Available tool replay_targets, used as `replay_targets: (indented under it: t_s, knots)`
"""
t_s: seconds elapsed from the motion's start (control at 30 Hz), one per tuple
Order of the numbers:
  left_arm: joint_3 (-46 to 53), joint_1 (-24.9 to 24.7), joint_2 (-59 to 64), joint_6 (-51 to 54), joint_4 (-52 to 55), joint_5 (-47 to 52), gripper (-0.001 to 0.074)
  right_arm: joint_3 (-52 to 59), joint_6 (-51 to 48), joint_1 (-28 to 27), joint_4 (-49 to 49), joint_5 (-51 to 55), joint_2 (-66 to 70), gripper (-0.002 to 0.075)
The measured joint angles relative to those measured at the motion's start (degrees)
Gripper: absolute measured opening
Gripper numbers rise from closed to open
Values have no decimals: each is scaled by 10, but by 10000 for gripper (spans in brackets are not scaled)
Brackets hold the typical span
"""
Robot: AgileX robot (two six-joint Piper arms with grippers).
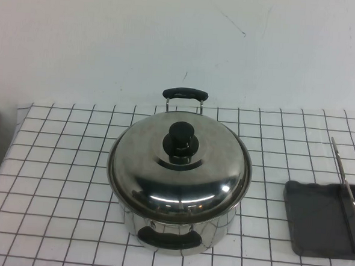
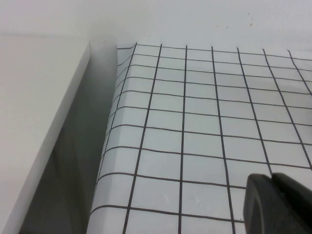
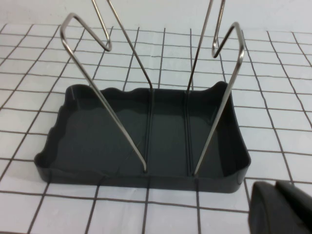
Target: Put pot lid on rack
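Note:
The pot lid (image 1: pixel 178 169), a domed polished steel lid with a black knob (image 1: pixel 181 137), sits on the steel pot (image 1: pixel 177 232) at the middle of the table. The rack (image 1: pixel 317 220), a dark grey tray with upright wire bars (image 1: pixel 343 185), stands at the table's right edge and holds nothing. It fills the right wrist view (image 3: pixel 146 141), just ahead of my right gripper (image 3: pixel 275 185), which is shut and empty. My left gripper (image 2: pixel 270 178) is shut and empty over the tablecloth near the table's left edge. Neither arm shows in the high view.
A white checked tablecloth (image 1: pixel 60 180) covers the table. A white wall stands behind. The pot's far black handle (image 1: pixel 185 94) sticks up at the back. A white board (image 2: pixel 34 122) lies beside the table's left edge.

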Motion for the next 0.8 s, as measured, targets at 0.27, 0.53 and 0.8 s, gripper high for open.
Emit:
replay_targets:
  t_s: [0.27, 0.53, 0.8]
  knots:
    - [0, 0, 0, 0, 7, 0, -3, 0, 0, 0, 0, 0, 0, -3]
    - [0, 0, 0, 0, -3, -1, -3, 0, 0, 0, 0, 0, 0, -3]
    - [3, 0, 0, -121, -342, -92, -3, 0, 0, 0, 0, 0, 0, -3]
